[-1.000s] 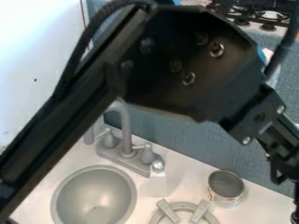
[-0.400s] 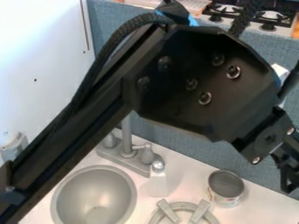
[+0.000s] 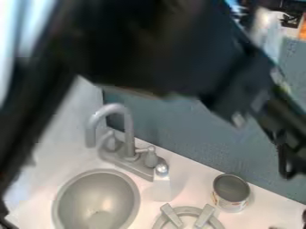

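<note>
Step in hand is prob. positioning, w/ the tool [image 3: 290,222] at the view's lower right, open vs. closed impossible to tell, & the can [image 3: 231,192] upright on the counter [image 3: 194,179] nearby, so next move likely needs careful alignment w/o bumping it.

a blurred black robot arm [image 3: 161,49] spans the top of the scene — above a pale counter [image 3: 194,176] where a curved grey faucet [image 3: 129,129] stands behind a round sink [image 3: 97,197]. near the faucet is a silver-topped bottle [image 3: 161,187]; an upright can [image 3: 231,190] stands farther right — near a blue-grey panel [image 3: 191,129], with a pronged grey ring [image 3: 190,210] cut off below.
</note>
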